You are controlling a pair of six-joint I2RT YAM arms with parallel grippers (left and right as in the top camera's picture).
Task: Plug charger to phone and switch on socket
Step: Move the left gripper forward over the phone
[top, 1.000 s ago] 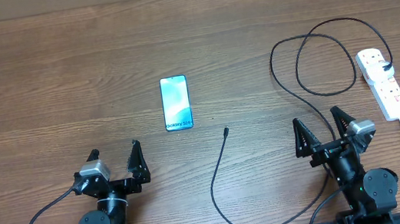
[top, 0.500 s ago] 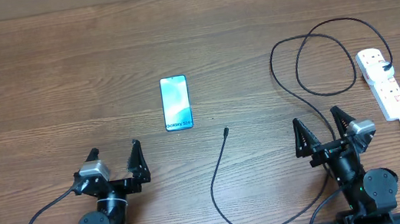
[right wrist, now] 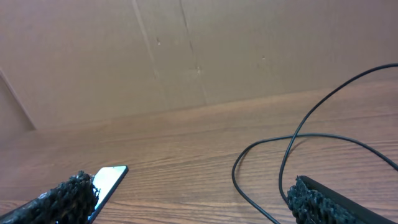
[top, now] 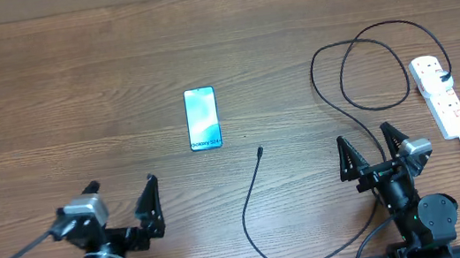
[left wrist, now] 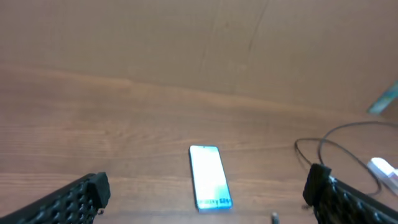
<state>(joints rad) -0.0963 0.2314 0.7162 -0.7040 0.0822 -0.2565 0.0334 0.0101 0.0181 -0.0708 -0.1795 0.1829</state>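
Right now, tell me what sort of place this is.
Probably a robot test bench, not a home: a wooden table, a plain cardboard backdrop, and a phone, charger and socket laid out.

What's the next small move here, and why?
Probably bring the left gripper forward and over the phone. Left gripper and right gripper are both open and empty, the tip lies loose just short of the phone, and nothing is plugged into the phone. The left wrist view faces both.
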